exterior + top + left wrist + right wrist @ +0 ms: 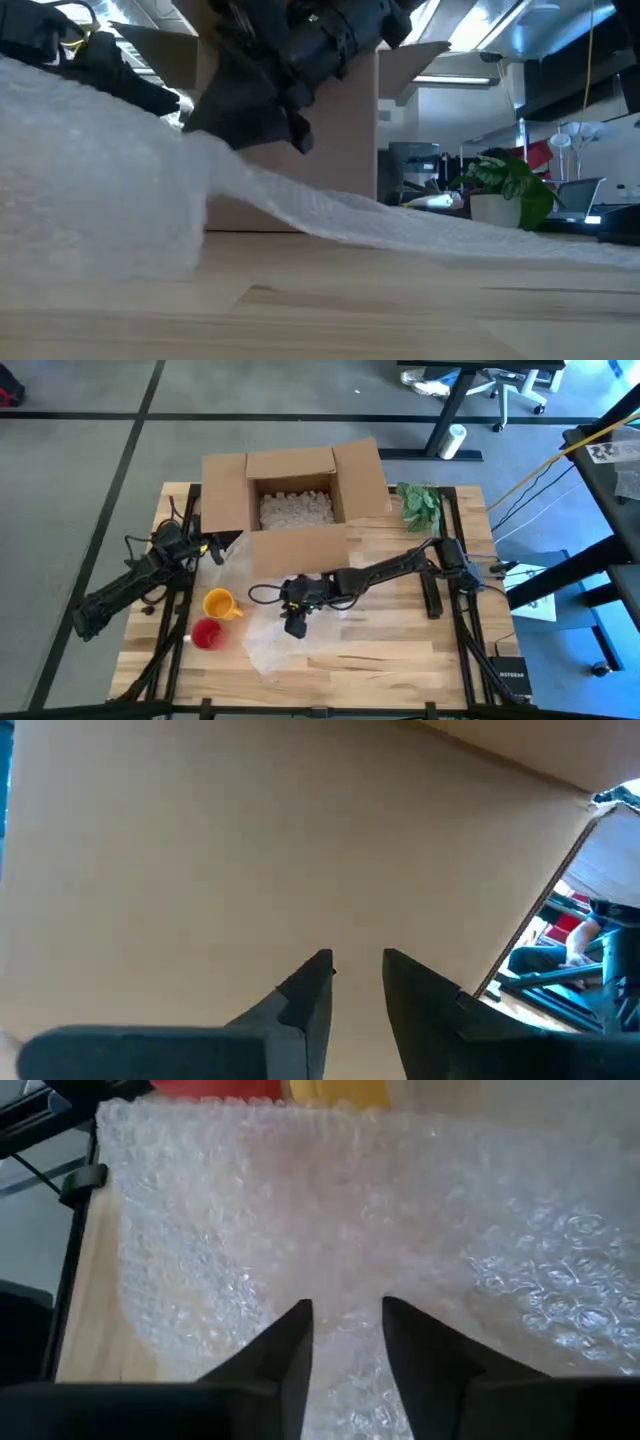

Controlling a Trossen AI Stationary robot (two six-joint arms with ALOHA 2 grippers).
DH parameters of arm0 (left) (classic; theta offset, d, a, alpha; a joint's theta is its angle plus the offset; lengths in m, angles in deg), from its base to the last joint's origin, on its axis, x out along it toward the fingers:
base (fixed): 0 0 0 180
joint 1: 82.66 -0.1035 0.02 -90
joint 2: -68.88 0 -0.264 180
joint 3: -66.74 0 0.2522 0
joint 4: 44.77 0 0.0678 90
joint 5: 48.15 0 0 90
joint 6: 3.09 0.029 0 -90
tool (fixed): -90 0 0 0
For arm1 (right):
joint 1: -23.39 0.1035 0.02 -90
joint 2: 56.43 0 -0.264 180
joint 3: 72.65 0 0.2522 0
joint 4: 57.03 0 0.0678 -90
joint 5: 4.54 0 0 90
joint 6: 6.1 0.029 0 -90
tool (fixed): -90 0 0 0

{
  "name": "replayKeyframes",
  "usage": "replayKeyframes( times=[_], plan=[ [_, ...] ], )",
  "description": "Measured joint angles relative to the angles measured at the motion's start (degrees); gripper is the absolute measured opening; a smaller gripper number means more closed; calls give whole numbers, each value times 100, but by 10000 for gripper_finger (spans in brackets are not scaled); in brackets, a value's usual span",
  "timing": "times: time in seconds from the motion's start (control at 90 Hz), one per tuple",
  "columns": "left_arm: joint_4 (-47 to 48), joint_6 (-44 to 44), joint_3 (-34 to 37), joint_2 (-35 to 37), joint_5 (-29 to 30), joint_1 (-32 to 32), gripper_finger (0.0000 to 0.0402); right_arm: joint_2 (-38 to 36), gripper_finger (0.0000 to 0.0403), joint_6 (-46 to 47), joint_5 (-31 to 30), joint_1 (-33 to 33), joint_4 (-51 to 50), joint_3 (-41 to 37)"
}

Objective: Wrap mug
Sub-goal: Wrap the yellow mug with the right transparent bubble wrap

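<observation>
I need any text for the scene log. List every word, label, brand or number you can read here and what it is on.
"NETGEAR", only just legible: on the small black box at the table's near right corner, high view.
Printed sheet on the dark desk at the right edge: markings too small to read.
Cardboard box, yellow mug, red mug and bubble wrap: no text visible.

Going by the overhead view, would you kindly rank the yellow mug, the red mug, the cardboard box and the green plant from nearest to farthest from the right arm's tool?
Measured from the right tool, over the bubble wrap:
1. Yellow mug, just to its left.
2. Red mug, farther left, near the table's front-left.
3. Cardboard box, at the back.
4. Green plant, back right corner.
</observation>
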Motion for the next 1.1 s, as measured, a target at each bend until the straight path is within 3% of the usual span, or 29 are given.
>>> replayKeyframes(
  times=[0.356,0.744,0.878,1.1],
  plan=[
    [-16,1,0,0,-139,2,74,-37,135,31,795,-45,-123,-2],
    [85,34,-65,0,-877,2,74,-579,135,-285,169,-43,-529,-4],
    [637,214,-239,0,-999,2,74,-641,135,-306,-88,-39,-739,-4],
    [2358,753,-603,3,-868,0,74,-647,135,-308,-362,-37,-1280,-4]
  ],
)
